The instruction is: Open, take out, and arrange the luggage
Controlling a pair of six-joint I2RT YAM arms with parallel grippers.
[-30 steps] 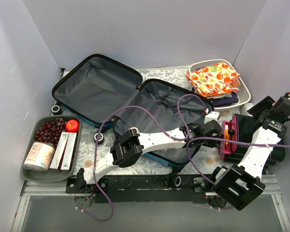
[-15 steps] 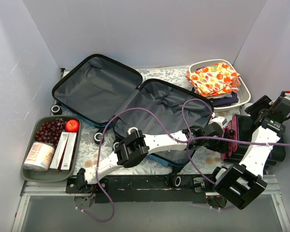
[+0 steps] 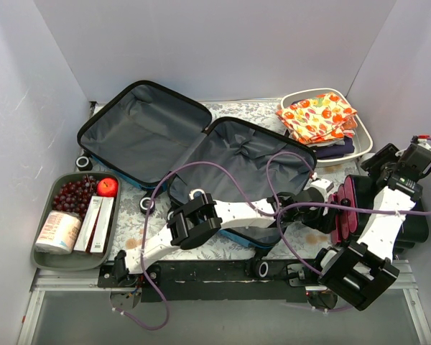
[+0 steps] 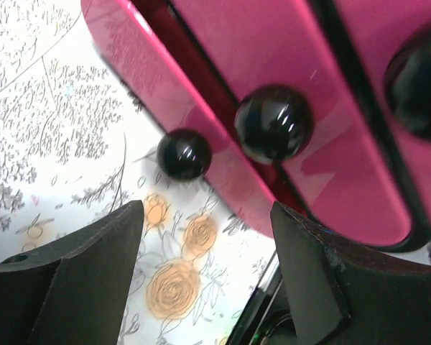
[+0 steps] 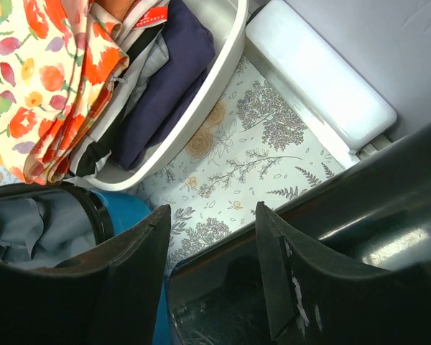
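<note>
Hard-shell luggage (image 3: 194, 151) lies splayed open at 11 o'clock on the floral surface (image 3: 129, 226), with its wrinkly grey lining up. Left gripper (image 4: 208, 215) and right gripper (image 5: 212, 223) both have their jaws open and empty. The left wrist view shows the glossy pink case's (image 4: 273, 79) round black knobs.

Floral table (image 3: 128, 215) (luggage (image 3: 140, 136), tub (image 3: 364, 141), tray (image 3: 66, 261))

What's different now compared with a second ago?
The left gripper opened and let go of the pink case, whose orange inside no longer shows. The open luggage, the white tub of clothes and the grey tray stayed put.
</note>
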